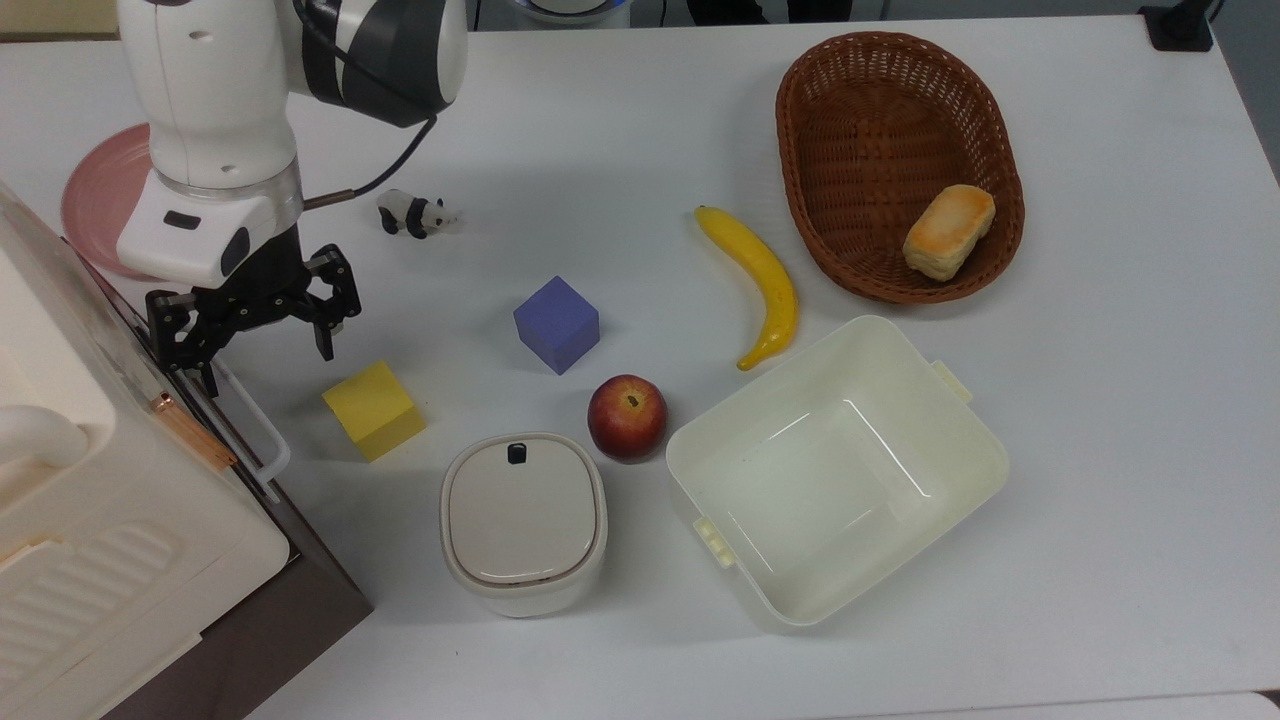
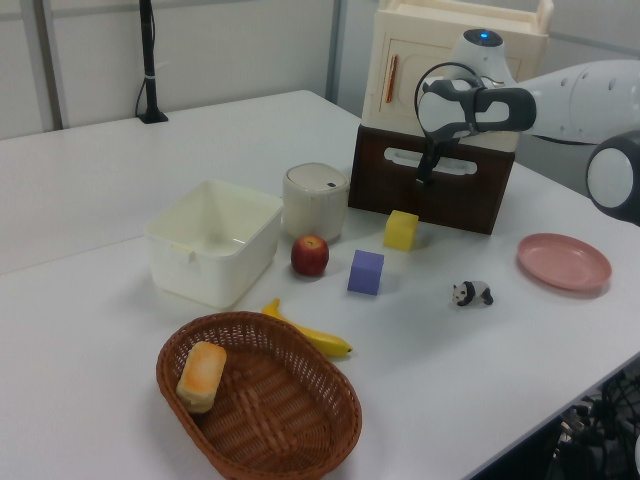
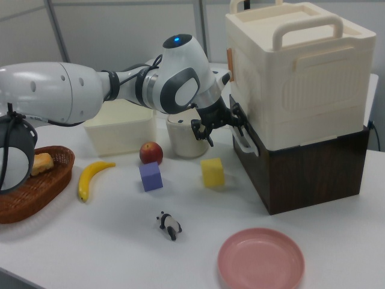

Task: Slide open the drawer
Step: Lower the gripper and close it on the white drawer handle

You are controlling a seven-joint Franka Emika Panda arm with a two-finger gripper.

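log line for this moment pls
phase: reaching handle | hand: open, at white bar handle | drawer: closed | yellow cube: near drawer front

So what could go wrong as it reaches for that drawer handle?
The open pincer sits near the middle of the white handle, but a pull from there might still slip off or skew the drawer. The yellow block lies just in front of the drawer and could get pushed as it slides out. The cream cabinet on top may shift.
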